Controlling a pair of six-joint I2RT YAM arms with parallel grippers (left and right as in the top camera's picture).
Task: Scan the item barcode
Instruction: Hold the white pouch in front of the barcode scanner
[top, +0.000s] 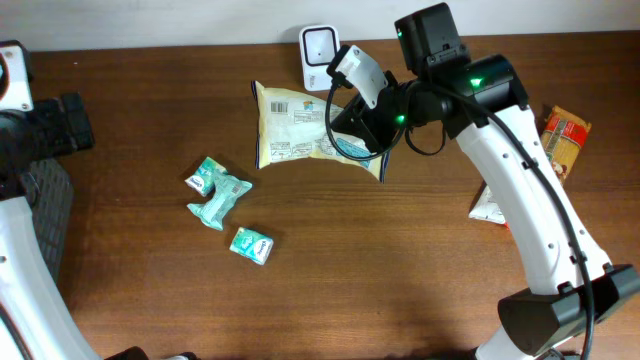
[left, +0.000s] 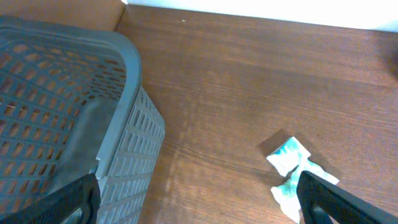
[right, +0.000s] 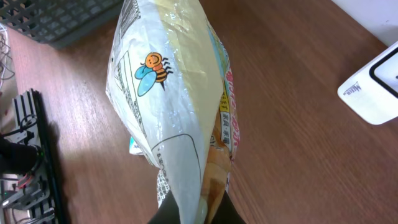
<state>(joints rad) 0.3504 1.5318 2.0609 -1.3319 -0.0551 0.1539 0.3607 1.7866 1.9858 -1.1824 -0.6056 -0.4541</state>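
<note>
We see a brown wooden tabletop (top: 400, 280) filling the scene, with a grey slatted basket (left: 62, 93) at its far-left end, close beside the left hand (left: 199, 205). That hand's fingers are spread wide with nothing between them, hovering over bare wood. The white right arm (top: 530, 200) reaches from the near-right corner up toward the far middle. There the right hand (top: 375, 150) is pressed together on the right end of a pale yellow snack bag (top: 300, 125). From overhead the bag's long axis runs left to right. Its pinched end is on the right, its free end points left, and a printed face with white label panels is turned upward. We can make out the barcode near the free end. In the right wrist view the bag stretches straight away from the fingers, with a small bee drawing on its clear film, and it looks lifted off the wood. The bag sits just on the near side of a white scanner (top: 320, 45), which stands at the far edge of the tabletop. An orange package (top: 562, 140) lies at the right edge, and a white packet (top: 487, 208) is partly hidden under the right arm. Three teal packets (top: 218, 190) lie left of centre, one nearer us than the others, well apart from the bag.
</note>
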